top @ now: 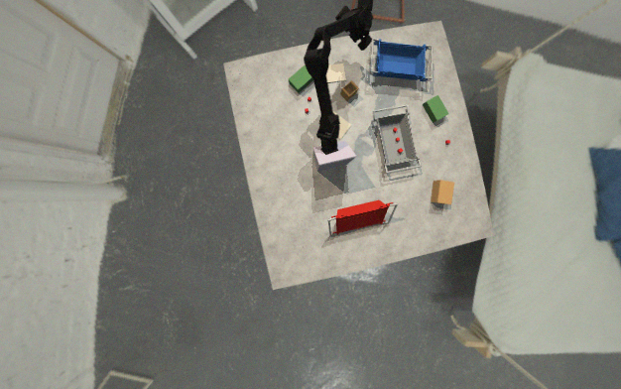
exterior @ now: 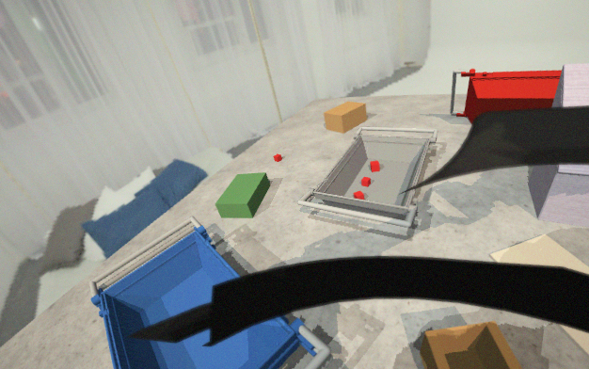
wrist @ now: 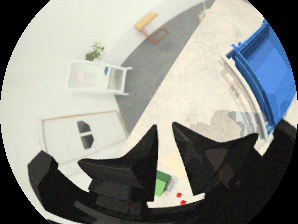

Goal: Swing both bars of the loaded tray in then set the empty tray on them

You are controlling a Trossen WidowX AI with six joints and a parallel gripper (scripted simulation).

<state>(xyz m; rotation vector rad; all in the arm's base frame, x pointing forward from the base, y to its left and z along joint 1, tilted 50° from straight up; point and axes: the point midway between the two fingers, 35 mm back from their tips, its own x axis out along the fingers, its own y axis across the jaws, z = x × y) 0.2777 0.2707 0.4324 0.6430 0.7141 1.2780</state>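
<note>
The grey tray (top: 382, 140) (exterior: 345, 162) stands right of the table's middle with three small red blocks (top: 398, 140) (exterior: 366, 181) inside. Its two wire bars, one (top: 392, 109) (exterior: 397, 130) and the other (top: 403, 172) (exterior: 358, 214), lie out over its two ends. An empty blue tray (top: 401, 62) (exterior: 174, 287) (wrist: 266, 63) stands upright at the back of the table. My gripper (top: 364, 41) (wrist: 164, 125) hangs in the air just left of the blue tray, open with nothing between the fingers. In the exterior view the arm shows only as dark streaks.
A red tray (top: 360, 216) (exterior: 510, 91) lies on its side at the front. The arm stands on a lilac block (top: 334, 154). Around lie green blocks (top: 300, 78) (top: 435, 108) (exterior: 242, 194), an orange block (top: 442, 192) (exterior: 344, 116), a small brown box (top: 349, 90) and loose red cubes (top: 447, 142).
</note>
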